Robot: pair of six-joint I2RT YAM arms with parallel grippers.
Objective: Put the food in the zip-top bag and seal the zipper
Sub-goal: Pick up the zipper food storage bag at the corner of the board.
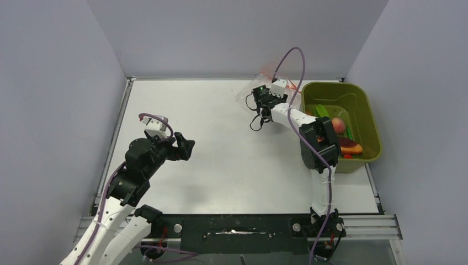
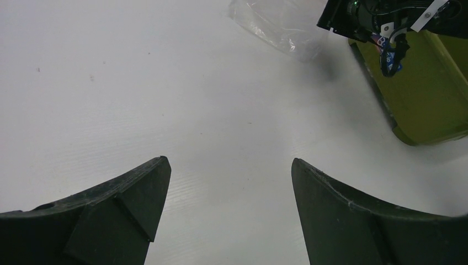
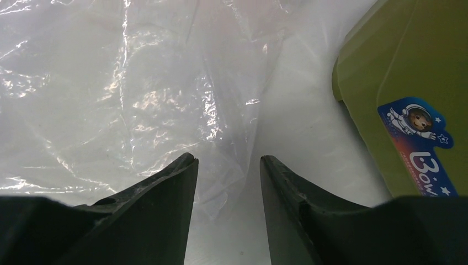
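Zip-top bag [image 3: 110, 110]: flat on the table [image 1: 221, 165] at its far edge, right of centre, just beside the olive tub [image 1: 331, 84]. Thin clear film, heavily creased and glossy. Judged very light, limp and slippery. It will likely fold or slide rather than lift as a sheet, and one layer may come up alone.

Zipper [image 1: 268, 72]: only a faint red-orange trace on the bag's far side in the top view. Probably the stiffest part, so the best place to pinch for opening the mouth, and later to press along.

Right gripper [image 3: 227, 165]: low over the bag's near corner, jaws partly open with a narrow gap. Film lies below the gap, but nothing is clamped.

Left gripper [image 2: 230, 163]: spread wide and empty, above bare table towards the left side, well apart from the bag.

Food: all in the tub, including a pink-red ball [image 1: 338, 126] and a brown-red slab [image 1: 351, 147]. Hard, smooth plastic that looks light and rigid. The ball may roll or squirt from the fingers, so take it across the middle. None is bagged yet.
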